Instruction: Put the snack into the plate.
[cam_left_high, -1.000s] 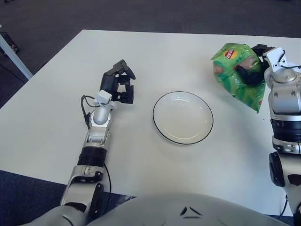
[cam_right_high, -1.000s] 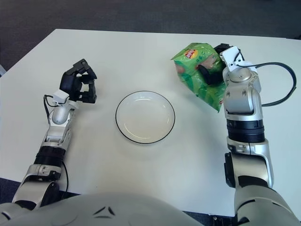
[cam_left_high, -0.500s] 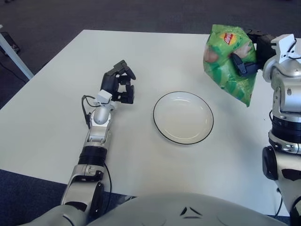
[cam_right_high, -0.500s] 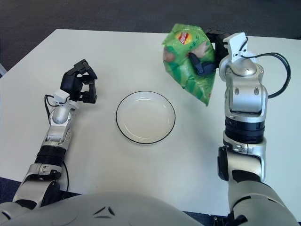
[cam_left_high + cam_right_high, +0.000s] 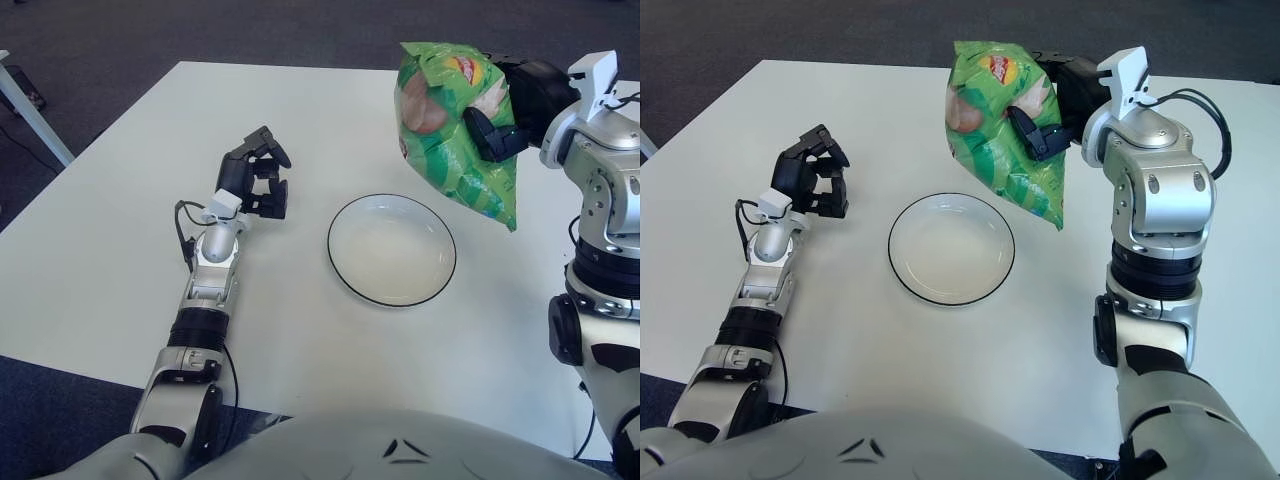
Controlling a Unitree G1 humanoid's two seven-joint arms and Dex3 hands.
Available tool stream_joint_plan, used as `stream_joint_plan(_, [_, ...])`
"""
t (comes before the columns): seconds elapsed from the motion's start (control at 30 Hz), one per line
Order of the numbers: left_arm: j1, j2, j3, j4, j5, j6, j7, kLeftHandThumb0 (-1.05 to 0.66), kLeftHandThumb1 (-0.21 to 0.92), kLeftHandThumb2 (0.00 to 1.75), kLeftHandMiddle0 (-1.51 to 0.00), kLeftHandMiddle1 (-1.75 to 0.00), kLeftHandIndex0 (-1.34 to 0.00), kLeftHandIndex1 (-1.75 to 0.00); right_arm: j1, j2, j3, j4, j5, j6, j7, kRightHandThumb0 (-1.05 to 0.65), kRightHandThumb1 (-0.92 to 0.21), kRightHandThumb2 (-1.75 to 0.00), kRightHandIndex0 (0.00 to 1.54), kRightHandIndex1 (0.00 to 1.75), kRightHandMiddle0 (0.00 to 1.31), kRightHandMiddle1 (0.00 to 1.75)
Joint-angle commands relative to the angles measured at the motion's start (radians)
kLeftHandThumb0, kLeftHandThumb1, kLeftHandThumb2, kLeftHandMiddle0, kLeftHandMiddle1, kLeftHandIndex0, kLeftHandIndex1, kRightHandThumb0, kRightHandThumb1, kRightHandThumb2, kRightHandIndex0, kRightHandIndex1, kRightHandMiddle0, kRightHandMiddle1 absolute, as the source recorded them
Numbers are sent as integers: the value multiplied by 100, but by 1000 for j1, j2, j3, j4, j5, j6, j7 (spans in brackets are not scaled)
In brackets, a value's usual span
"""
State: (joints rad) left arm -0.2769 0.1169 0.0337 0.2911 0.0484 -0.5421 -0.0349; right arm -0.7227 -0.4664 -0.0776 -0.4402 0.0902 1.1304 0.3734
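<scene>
The left hand (image 5: pixel 255 180) rests on the white worktop (image 5: pixel 120 230), well to the left of the plate, fingers curled in on nothing; it sits exactly where it sat 1 second ago, so it has no part in this step.

The white plate (image 5: pixel 392 250) with its dark rim lies bare in the middle, unmoved, below and to the left of the right hand.

The change is all on the right. The right hand (image 5: pixel 515 105) has its fingers clamped on the green chip bag (image 5: pixel 455 125), gripping it by its right edge. 1 second ago the bag hung low near the worktop, off to the plate's right; now it has been lifted clear and carried leftward, its lower corner still hanging to the right of the plate's right rim. By my reading, the carry is nearly done: a little more leftward travel, then lowering and release, should land the bag inside the plate.
</scene>
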Motion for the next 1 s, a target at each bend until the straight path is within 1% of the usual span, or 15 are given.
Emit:
stream_joint_plan(0.0, [67,-22,-7,55,11,-11,17,-54,16,151,-137,-175,-74,-175,-20,-5,67,-32,1,10,-9,0,9,-174,91,173,74,165])
stream_joint_plan(0.03, [67,-22,-8,56,12,-12,17,-54,16,151,-137,-175,-75,-175,-26,0,97,-50,-2,14,-13,0,8,-173,90,171,72,169])
stream_joint_plan(0.13, [67,-23,-11,59,14,-15,18,-55,15,152,-137,-175,-75,-175,-35,4,150,-76,-3,20,-18,0,6,-170,91,165,68,173])
stream_joint_plan(0.23, [67,-23,-13,61,17,-16,22,-55,15,152,-136,-175,-75,-175,-42,-12,200,-75,-3,-2,-4,0,5,-168,92,161,67,174])
stream_joint_plan(0.27, [68,-24,-14,61,17,-18,23,-55,15,152,-136,-175,-75,-175,-42,-30,230,-69,-13,-36,10,0,4,-168,92,161,66,174])
stream_joint_plan(0.37, [68,-26,-16,62,17,-21,27,-55,15,152,-136,-175,-75,-175,-38,-60,277,-58,-35,-99,28,0,4,-168,92,161,66,174])
stream_joint_plan(0.43, [68,-28,-17,62,18,-23,30,-55,16,151,-136,-175,-75,-175,-31,-69,302,-50,-51,-134,28,0,5,-169,93,161,66,175])
stream_joint_plan(0.5, [69,-31,-21,61,19,-28,32,-54,16,151,-136,-175,-75,-175,-12,-74,338,-35,-81,-193,22,0,6,-170,93,162,67,175])
stream_joint_plan(0.63, [70,-34,-25,60,19,-32,34,-54,16,151,-136,-175,-74,-175,19,-74,362,-27,-112,-260,24,0,7,-174,93,167,68,175])
stream_joint_plan(0.77, [73,-35,-29,55,23,-33,39,-54,16,151,-136,-175,-74,-175,34,-83,372,-40,-125,-274,47,0,7,-174,91,171,67,175])
stream_joint_plan(0.87, [75,-34,-32,53,29,-34,42,-54,16,151,-136,-175,-74,-175,40,-87,371,-38,-113,-284,79,0,6,-175,90,173,66,175])
stream_joint_plan(0.97, [74,-33,-33,54,32,-39,45,-54,16,151,-136,-175,-74,-175,45,-95,365,-24,-100,-315,118,0,6,-174,90,174,67,173])
